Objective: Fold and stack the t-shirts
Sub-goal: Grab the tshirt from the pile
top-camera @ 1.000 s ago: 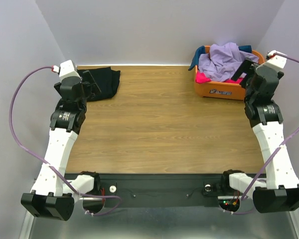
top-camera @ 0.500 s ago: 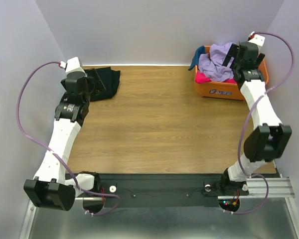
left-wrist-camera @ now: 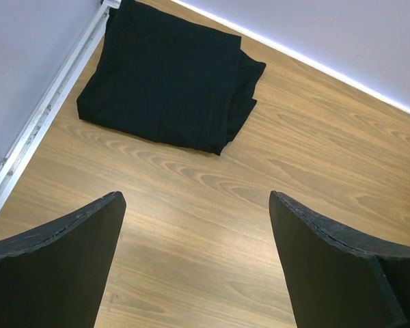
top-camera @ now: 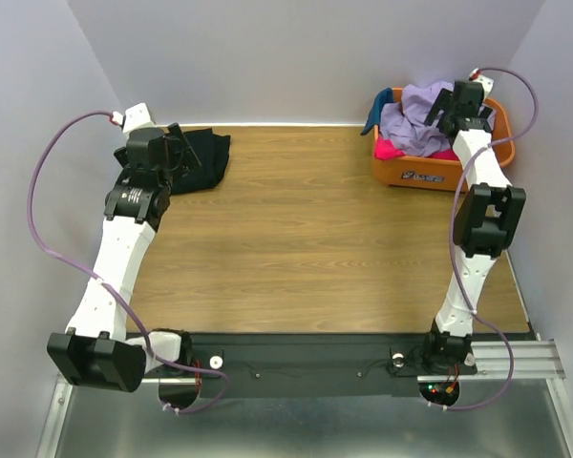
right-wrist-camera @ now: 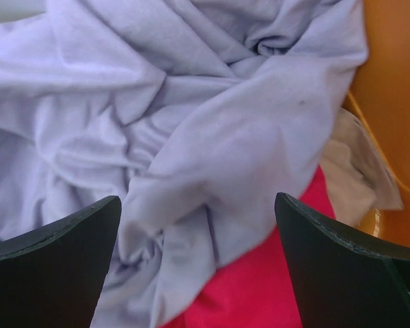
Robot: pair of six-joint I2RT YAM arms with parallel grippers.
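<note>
1. Jaws of left gripper [left-wrist-camera: 195, 205] stand wide apart, empty; folded black t-shirt [left-wrist-camera: 171, 82] lies ahead of them, untouched.
2. Right gripper [right-wrist-camera: 198, 201] jaws gape above crumpled lavender t-shirt [right-wrist-camera: 212, 137]; hot-pink shirt [right-wrist-camera: 260, 273] by its right jaw, in orange basket [right-wrist-camera: 389, 82].

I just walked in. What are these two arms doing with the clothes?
Two robot arms are working on folding and stacking t-shirts. The black t-shirt lies folded in the far left corner of the table. The left arm hangs just short of it, jaws wide open and empty. The right arm reaches into the orange basket at the far right, jaws open just above the crumpled lavender t-shirt, which lies over a hot-pink one. Nothing is gripped.
</note>
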